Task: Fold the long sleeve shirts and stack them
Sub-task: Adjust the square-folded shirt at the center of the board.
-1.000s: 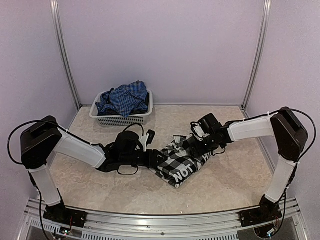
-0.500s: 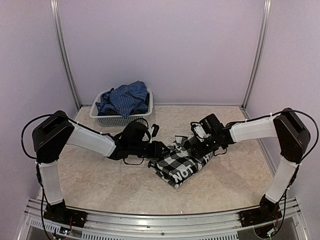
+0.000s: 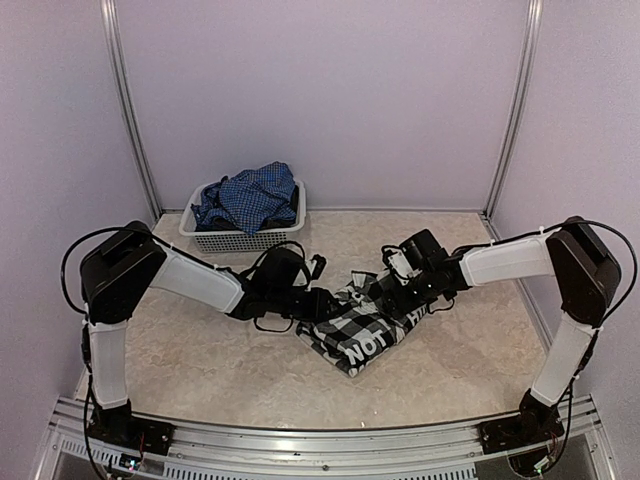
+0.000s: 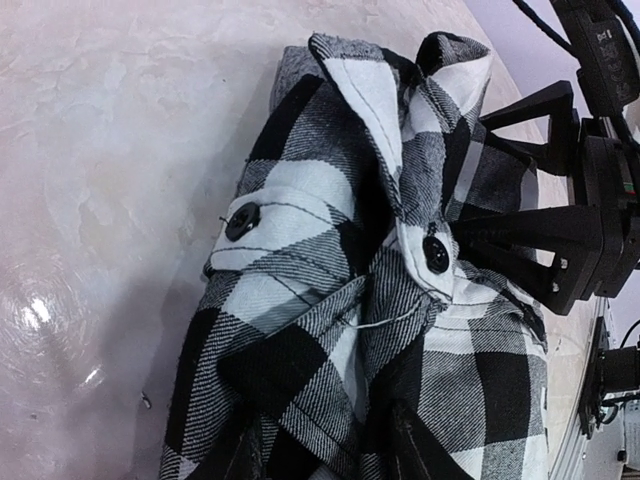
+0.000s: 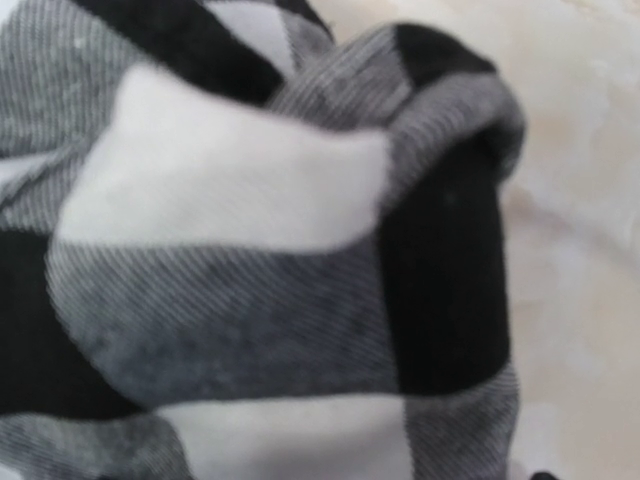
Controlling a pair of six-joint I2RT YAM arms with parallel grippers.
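The black-and-white checked shirt lies bunched in the middle of the table, white letters on its front. From its left side my left gripper pushes in. In the left wrist view the cloth lies over and between the two dark fingers, which stand apart. My right gripper is at the shirt's far right edge, its fingers spread wide over the cloth. Blurred check cloth fills the right wrist view and hides those fingers. The blue shirt lies heaped in the basket.
A white mesh basket stands at the back left against the wall. Pale walls and metal posts close in the table on three sides. A rail runs along the near edge.
My left arm has swung right, bringing its gripper onto the shirt's left edge. The right arm and the shirt have barely moved.
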